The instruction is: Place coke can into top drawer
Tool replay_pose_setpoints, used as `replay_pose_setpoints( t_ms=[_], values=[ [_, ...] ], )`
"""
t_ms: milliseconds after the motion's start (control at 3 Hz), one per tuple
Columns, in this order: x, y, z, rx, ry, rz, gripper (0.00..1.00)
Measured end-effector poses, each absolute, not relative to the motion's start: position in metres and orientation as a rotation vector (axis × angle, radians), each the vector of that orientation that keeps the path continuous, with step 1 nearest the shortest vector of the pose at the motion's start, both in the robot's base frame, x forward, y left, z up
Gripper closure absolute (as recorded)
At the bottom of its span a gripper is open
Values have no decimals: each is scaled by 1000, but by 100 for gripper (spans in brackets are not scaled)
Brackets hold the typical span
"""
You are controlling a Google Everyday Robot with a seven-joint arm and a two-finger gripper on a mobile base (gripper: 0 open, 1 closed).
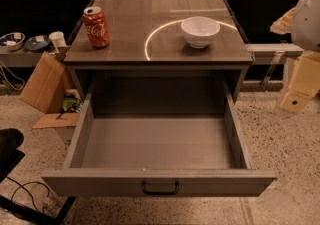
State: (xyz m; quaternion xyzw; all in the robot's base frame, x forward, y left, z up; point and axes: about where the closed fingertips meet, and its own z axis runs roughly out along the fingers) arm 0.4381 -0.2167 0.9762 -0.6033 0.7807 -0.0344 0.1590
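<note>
The coke can (pixel 96 27) stands upright, long axis vertical, near the left edge of the table (pixel 125 55), toward ten o'clock from the gripper (pixel 299 86) hanging off the right side. Its jaws stand fully open, and they hold nothing. The white bowl (pixel 200 31) sits at the can's three o'clock, nearly across that line, and the top drawer (pixel 155 144) lies open at six o'clock.
</note>
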Motion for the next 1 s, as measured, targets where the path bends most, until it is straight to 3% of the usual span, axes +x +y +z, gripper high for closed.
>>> replay_pose_setpoints(
  t_ms=[667,1000],
  values=[
    [448,-217,970,-1687,2171,-79,0],
    [514,-202,948,-1558,1919,82,0]
  ],
)
